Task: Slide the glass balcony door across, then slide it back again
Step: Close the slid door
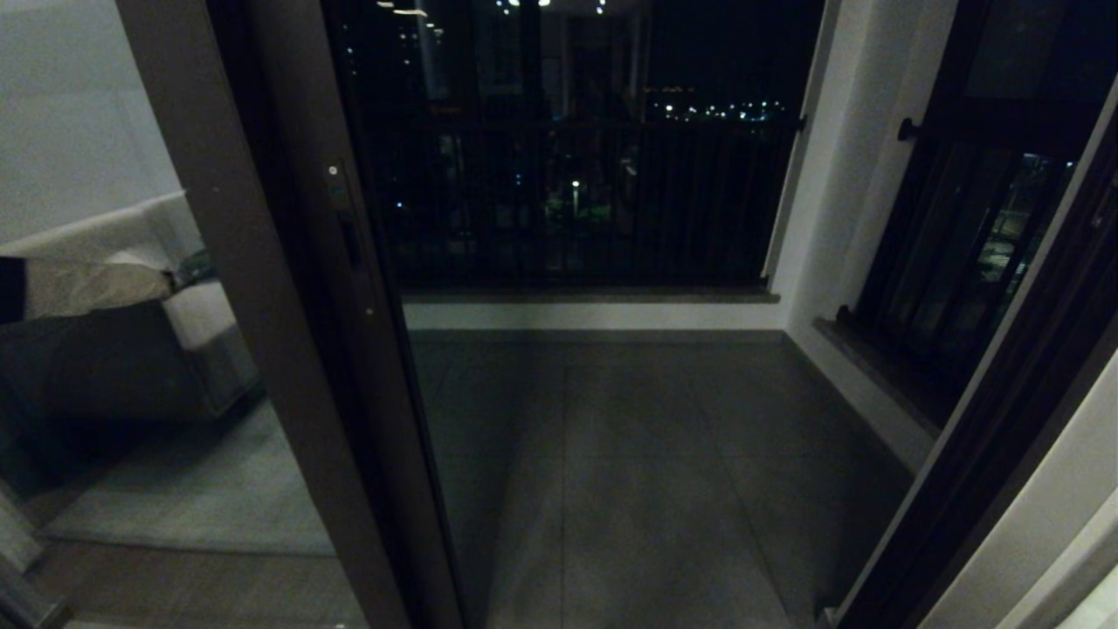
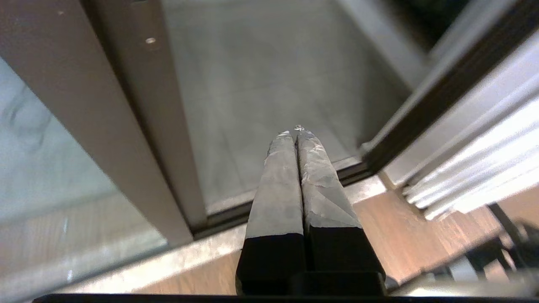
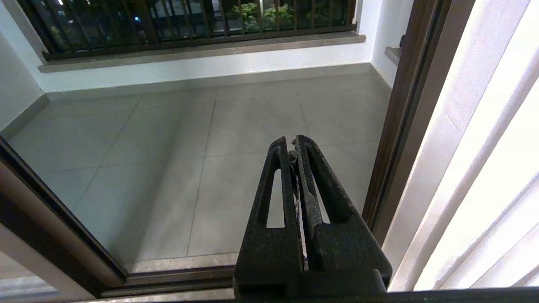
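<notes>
Both claws, left (image 2: 294, 134) and right (image 3: 291, 145), closed, empty, touching nothing.

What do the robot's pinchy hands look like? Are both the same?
Not quite. The left gripper has two long, solid grey fingers with scuffed, whitish tips and a black base. The right gripper is black and rough-looking, and each finger has a long slot cut through it. No cables or arm sleeves show.

The glass balcony door (image 1: 349, 288), dark brown framed, stands upright at the frame's left, slid aside; its narrow recessed handle slot sits mid-height in the edge stile.
</notes>
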Controlling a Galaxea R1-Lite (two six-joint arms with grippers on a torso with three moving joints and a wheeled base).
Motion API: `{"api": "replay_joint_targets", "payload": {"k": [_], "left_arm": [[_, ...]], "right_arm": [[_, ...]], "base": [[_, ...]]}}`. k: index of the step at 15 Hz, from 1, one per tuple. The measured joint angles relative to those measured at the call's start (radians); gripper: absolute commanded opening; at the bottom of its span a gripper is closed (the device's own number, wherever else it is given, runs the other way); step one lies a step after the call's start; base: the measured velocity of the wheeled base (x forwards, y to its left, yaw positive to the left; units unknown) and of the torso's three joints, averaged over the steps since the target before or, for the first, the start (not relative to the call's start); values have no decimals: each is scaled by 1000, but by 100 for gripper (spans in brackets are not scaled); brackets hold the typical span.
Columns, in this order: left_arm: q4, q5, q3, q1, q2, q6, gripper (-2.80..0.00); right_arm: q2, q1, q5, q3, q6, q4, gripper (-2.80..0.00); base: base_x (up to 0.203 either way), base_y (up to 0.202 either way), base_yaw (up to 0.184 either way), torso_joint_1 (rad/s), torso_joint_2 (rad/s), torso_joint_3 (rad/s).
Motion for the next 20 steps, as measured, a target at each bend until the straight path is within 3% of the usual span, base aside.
{"api": "replay_joint_targets", "payload": {"k": [2,5,6,7,12,15,17,20], "left_arm": [[0,108,-107,-63,104,-46,-280],[13,178,-262,-102,253,-61,-280],[16,185,-293,-107,289,-61,-228],[16,188,-315,-116,324,-51,0],[9,181,-400,-140,465,4,0],[10,129,-444,-128,523,56,0],[10,82,-451,-83,540,85,0],[8,68,-456,-8,571,126,0]], "right_arm": [[0,0,0,0,0,0,-280],[0,0,-1,0,0,0,-280],[0,0,0,0,0,0,-280],[0,0,0,0,0,0,-280],[0,0,0,0,0,0,-280],[0,0,0,0,0,0,-280],[0,0,0,0,0,0,-280],[0,0,0,0,0,0,-280]], "base": [[0,0,0,0,0,0],[0,0,0,0,0,0],[0,0,0,0,0,0],[0,0,0,0,0,0],[0,0,0,0,0,0],[0,0,0,0,0,0],[0,0,0,0,0,0],[0,0,0,0,0,0]]}}
